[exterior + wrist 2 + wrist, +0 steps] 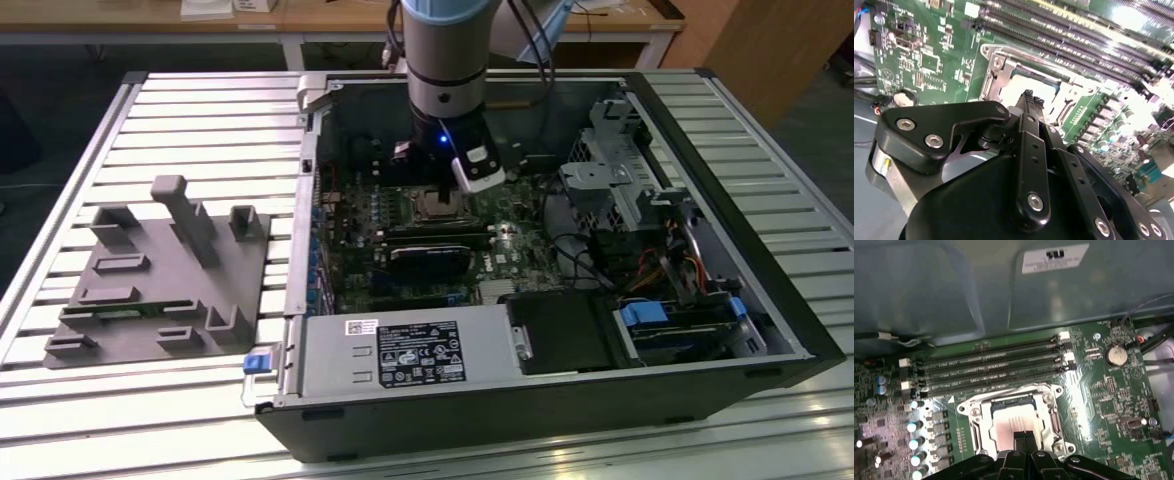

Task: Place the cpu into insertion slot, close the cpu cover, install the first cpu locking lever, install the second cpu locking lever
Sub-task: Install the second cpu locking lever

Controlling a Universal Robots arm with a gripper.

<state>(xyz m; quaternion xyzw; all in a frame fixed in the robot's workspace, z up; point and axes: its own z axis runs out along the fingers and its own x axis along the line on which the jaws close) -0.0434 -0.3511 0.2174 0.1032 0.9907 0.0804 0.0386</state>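
The cpu [1010, 424], a small square chip with a pale metal top, lies in the insertion slot [435, 206] on the green motherboard. Around the chip lies the cpu cover [982, 426], a silvery frame that looks flat on the socket. In both wrist views my gripper [1024, 437] is shut, its black fingertips pressed together with nothing between them. It hangs close over one edge of the socket, where the gripper [1028, 94] tips overlap the cpu [1048, 89] and the cover [996, 75]. In the exterior view the arm reaches straight down into the open case.
Long black memory slots [989, 365] run beside the socket, with the case wall [954, 290] behind them. Capacitors [914, 427] stand on another side. A black card [434, 262], power supply [400, 350] and drive cage [607, 170] crowd the case. A grey fixture [154, 270] lies on the slatted table.
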